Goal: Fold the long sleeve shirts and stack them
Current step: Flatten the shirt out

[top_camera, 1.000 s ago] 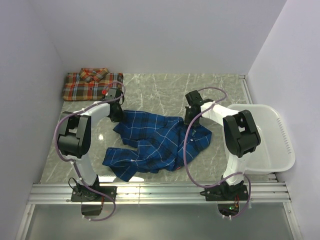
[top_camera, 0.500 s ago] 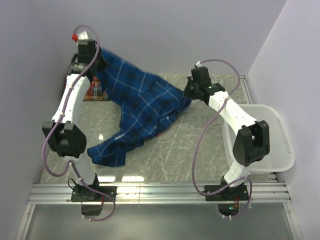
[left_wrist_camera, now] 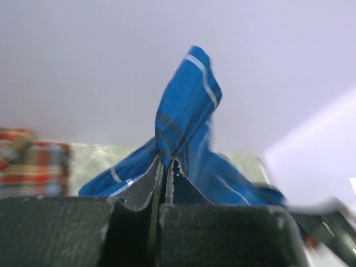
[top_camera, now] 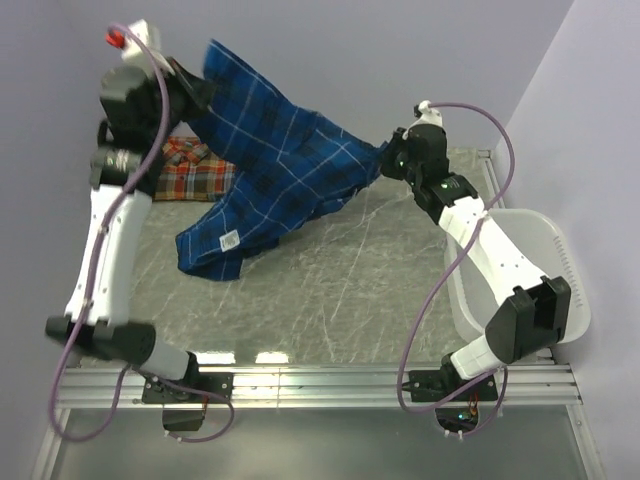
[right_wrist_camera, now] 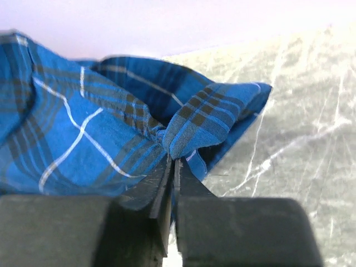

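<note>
The royal blue plaid long sleeve shirt (top_camera: pixel 285 160) hangs stretched in the air between both arms. My left gripper (top_camera: pixel 195 85) is raised high at the back left and is shut on one bunched edge of it (left_wrist_camera: pixel 186 105). My right gripper (top_camera: pixel 388 160) sits lower at the back right, shut on another fold of the blue cloth (right_wrist_camera: pixel 211 119). The shirt's loose lower end (top_camera: pixel 215 250) droops to the table. The red-orange plaid long sleeve shirt (top_camera: pixel 200 175) lies folded at the back left, partly hidden behind the blue one and the left arm.
A white plastic basket (top_camera: pixel 565 305) stands at the right edge beside the right arm. The table (top_camera: pixel 340 290) is grey marble, with white walls close at the back and on both sides. The metal rail carrying the arm bases (top_camera: pixel 320 385) runs along the near edge.
A second ago the blue shirt lay crumpled on the table with both grippers down on it. Both arms have lifted it up and towards the back, spreading it, the left arm highest.
</note>
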Controlling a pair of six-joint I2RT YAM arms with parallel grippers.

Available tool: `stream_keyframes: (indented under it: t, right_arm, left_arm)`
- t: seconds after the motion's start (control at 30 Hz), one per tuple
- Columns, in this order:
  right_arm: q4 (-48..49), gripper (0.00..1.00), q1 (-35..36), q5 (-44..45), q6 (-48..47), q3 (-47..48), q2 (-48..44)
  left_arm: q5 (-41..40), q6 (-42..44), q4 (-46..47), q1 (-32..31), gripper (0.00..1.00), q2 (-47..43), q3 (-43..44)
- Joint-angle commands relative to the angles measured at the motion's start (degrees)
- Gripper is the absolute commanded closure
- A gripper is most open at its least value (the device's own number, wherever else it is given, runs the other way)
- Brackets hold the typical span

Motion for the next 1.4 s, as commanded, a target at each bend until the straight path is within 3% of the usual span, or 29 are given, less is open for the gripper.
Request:
stream_keyframes:
  t: [0.0, 0.03, 0.13, 0.17, 0.23, 0.37, 0.4, 0.5, 0.6, 0.8, 0.93, 1.1, 1.37]
  right_arm:
    - [-0.4, 0.85, -1.4, 2.4, 2.0, -5.3, -2.6]
    - [-1.0, 0.69, -1.5, 2.5, 2.2, -6.5, -3.1]
    - [-1.8, 0.43, -1.5, 1.8, 2.5, -11.8, -7.2]
    - [-1.3, 0.40, -1.5, 1.4, 2.2, -15.1, -9.8]
    - [-0.4, 0.33, -1.3, -0.2, 1.6, -18.3, -12.4]
    - [0.9, 0.31, -0.1, -8.4, -1.6, -25.7, -18.0]
    - [1.3, 0.31, 0.3, -9.6, -2.2, -26.7, -18.7]
    - [1.5, 0.31, 3.7, -13.6, -4.7, -28.8, -19.8]
    - [0.6, 0.31, 9.1, -14.0, -9.9, -28.1, -18.3]
    - [-5.0, 0.34, 15.5, -15.0, -15.0, -19.1, -8.9]
    - [-7.6, 0.34, 20.4, -14.9, -19.3, -16.3, -4.6]
    - [-6.0, 0.34, 21.2, -12.1, -21.1, -17.5, -0.3]
    - [-6.5, 0.33, 21.3, -12.2, -22.4, -12.9, 9.9]
  left_arm:
    - [5.4, 3.7, 3.3, -7.2, 0.99, -10.3, -13.2]
    - [5.3, 3.1, 5.1, -10.2, 0.99, -12.6, -17.6]
    - [4.2, 0.6, 8.5, -15.0, 1.00, -22.4, -36.6]
    - [3.6, 0.2, 10.0, -16.4, 0.98, -26.5, -45.1]
    - [2.1, -0.9, 10.0, -21.0, 0.93, -29.6, -52.0]
    - [-3.1, -4.1, 9.7, -27.2, 0.67, -36.3, -66.5]
    - [-3.4, -4.8, 9.9, -27.7, 0.48, -37.1, -68.0]
    - [-2.4, -6.3, 10.8, -27.7, 0.17, -39.7, -70.5]
    - [1.2, -4.3, 10.5, -27.7, 0.07, -38.8, -69.4]
    - [-11.2, -7.8, 3.4, -25.6, 0.06, -30.4, -62.8]
    - [-9.9, -11.6, 2.8, -19.3, 0.08, -23.8, -60.9]
    - [-8.8, -13.5, 6.0, -13.4, 0.09, -17.6, -61.8]
    - [-9.9, -15.8, 8.4, -10.4, 0.09, -12.3, -64.0]
